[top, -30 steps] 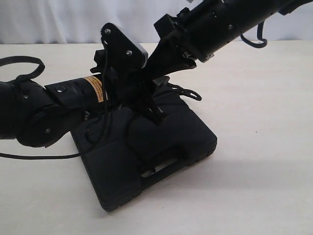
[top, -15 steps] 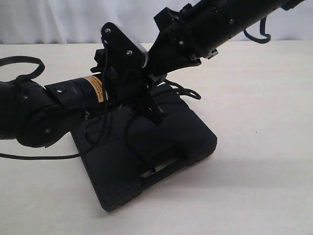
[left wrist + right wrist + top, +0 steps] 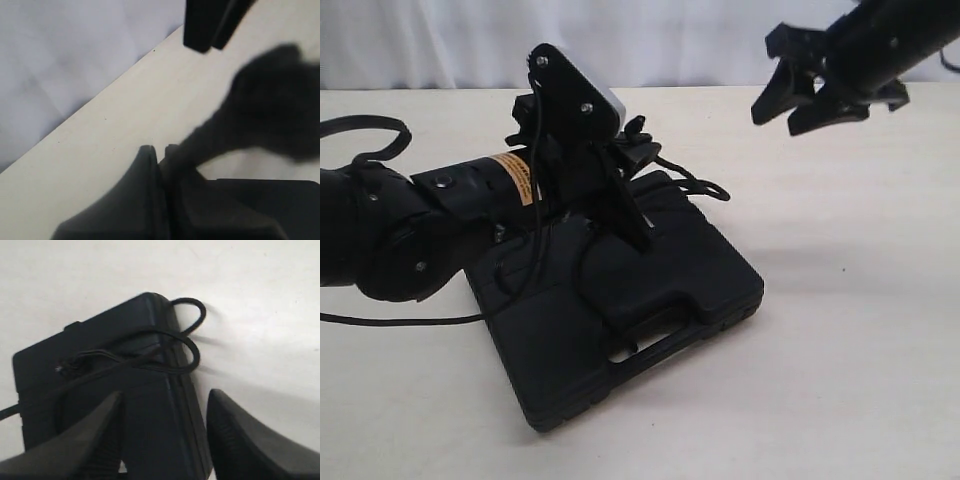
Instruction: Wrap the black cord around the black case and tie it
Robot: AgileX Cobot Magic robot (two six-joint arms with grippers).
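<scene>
Now matte case (image 3: 670, 270), braided cord (image 3: 705, 187) looped; left gripper (image 3: 159, 152) closed, right gripper (image 3: 777, 120) wide, empty.

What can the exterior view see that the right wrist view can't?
Only the exterior: the left arm bent over the case, and the case's handle cut-out. Only the right wrist: what looks like a knot on the lid. Both: the case, the cord looping past its edge, and the open right end effector.
</scene>
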